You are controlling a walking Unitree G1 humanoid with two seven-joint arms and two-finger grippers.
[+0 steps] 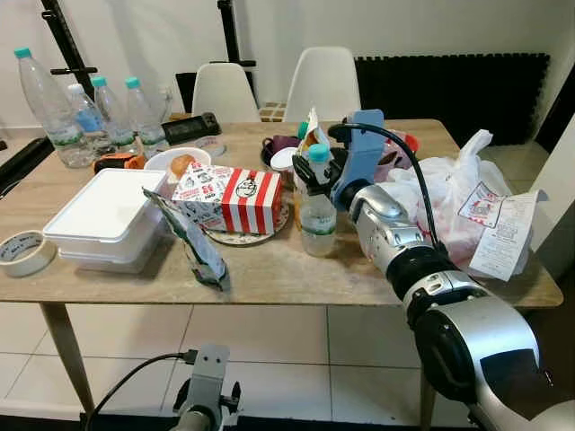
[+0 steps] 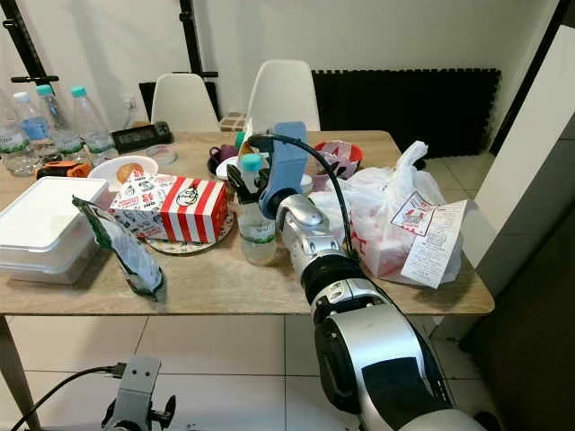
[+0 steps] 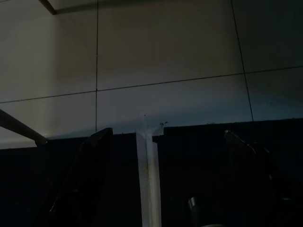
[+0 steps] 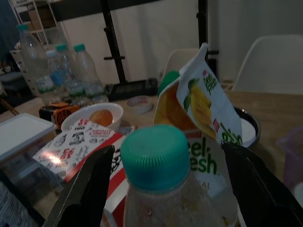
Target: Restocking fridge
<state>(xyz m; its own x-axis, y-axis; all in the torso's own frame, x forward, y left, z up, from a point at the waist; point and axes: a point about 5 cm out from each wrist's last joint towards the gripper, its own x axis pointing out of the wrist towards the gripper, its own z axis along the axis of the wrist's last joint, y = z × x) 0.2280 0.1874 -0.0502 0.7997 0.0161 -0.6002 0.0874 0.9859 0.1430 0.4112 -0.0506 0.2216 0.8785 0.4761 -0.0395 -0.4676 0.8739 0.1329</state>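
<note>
1. Cluttered worktop [image 1: 269, 269]: small water bottle [image 1: 316, 215] stands mid-worktop, beside the striped box [image 1: 235, 199].
2. Right claw [image 1: 314, 177]: I see it open, fingers straddling the cap.
3. Bottle: probably light, smooth, squashy; I'd grip the body.

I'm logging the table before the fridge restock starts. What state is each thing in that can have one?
Small bottle: upright, green cap on, between the open fingers of the right claw.
Juice carton: upright, green cap on.
Striped food box: closed, lying on a plate.
White container: lid on.
Four water bottles: upright, capped.
Plastic bag: slumped, receipt hanging.
Left claw: open, above the floor.
</note>
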